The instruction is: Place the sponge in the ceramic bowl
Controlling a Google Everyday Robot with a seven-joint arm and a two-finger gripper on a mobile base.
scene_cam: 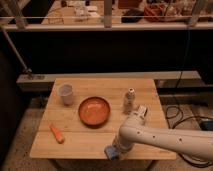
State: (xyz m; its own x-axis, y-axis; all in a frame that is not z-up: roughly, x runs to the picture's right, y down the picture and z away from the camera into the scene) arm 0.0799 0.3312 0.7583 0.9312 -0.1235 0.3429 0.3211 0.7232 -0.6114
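Pale wooden table (100, 86), with your white arm (165, 138) reaching low over its front edge.
The round orange-brown ceramic bowl (94, 110) sits mid-table, well apart from the gripper (118, 148), which is down at the small flat blue-grey sponge (110, 152); you cannot tell whether it grasps it.

- A robot test space, lab or workshop rather than a home.
- A lone wooden table (100, 142) stands on a speckled floor (25, 130).
- Loose cables (186, 116) trail on the right.
- At the far side, a metal rail (107, 22) fronts cluttered benches (80, 9).
- A white robot arm (165, 140) reaches in from the right, with its gripper (114, 149) at the table's near edge.
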